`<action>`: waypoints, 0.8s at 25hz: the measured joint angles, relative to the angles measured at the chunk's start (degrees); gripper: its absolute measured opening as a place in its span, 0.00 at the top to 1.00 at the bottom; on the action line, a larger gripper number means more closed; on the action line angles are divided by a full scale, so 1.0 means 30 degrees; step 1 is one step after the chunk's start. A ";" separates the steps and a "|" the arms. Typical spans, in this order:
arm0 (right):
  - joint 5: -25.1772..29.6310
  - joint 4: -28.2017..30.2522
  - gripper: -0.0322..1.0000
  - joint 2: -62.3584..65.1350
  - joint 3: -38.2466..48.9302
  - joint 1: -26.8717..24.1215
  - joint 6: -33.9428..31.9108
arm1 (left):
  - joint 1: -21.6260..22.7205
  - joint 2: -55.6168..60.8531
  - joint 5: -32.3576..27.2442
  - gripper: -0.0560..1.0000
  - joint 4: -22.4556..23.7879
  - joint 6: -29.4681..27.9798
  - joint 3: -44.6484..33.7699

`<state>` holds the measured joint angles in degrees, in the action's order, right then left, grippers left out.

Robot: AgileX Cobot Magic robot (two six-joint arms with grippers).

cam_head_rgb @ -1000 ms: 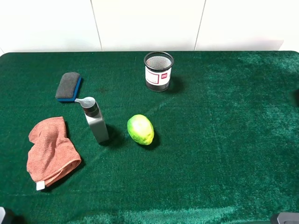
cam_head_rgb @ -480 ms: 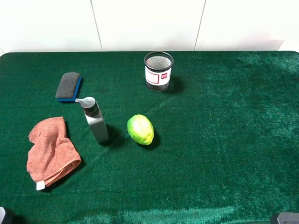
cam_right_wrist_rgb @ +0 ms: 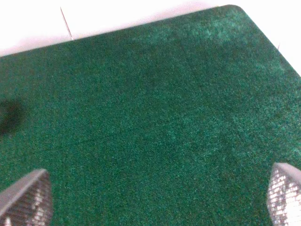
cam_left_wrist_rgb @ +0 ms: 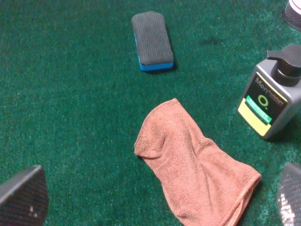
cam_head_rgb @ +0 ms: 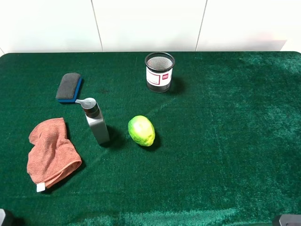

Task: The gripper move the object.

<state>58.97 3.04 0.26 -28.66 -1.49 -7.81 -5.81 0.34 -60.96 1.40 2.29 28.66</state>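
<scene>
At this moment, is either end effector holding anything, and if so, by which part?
Nothing is held. Both end effectors are open with nothing between the fingers. The pump bottle stands untouched on the table.

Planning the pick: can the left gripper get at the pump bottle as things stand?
Probably yes. The left gripper is open and empty, with the pump bottle standing upright in its view. The cloth lies beside the bottle, not against it, and the fruit sits apart on the other side.
</scene>
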 joint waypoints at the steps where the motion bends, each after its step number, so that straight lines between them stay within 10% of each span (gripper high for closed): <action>1: 0.0000 0.0000 0.30 0.0021 0.0000 0.0000 0.0000 | 0.0000 0.0000 0.0000 0.01 0.0000 0.0000 0.0000; 20: 0.0000 -0.0064 0.30 0.0042 0.0000 0.0000 0.0001 | 0.0000 0.0000 0.0000 0.01 0.0000 0.0000 0.0000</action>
<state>58.97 2.84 0.39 -28.66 -1.49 -7.81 -5.81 0.34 -60.96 1.40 2.29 28.66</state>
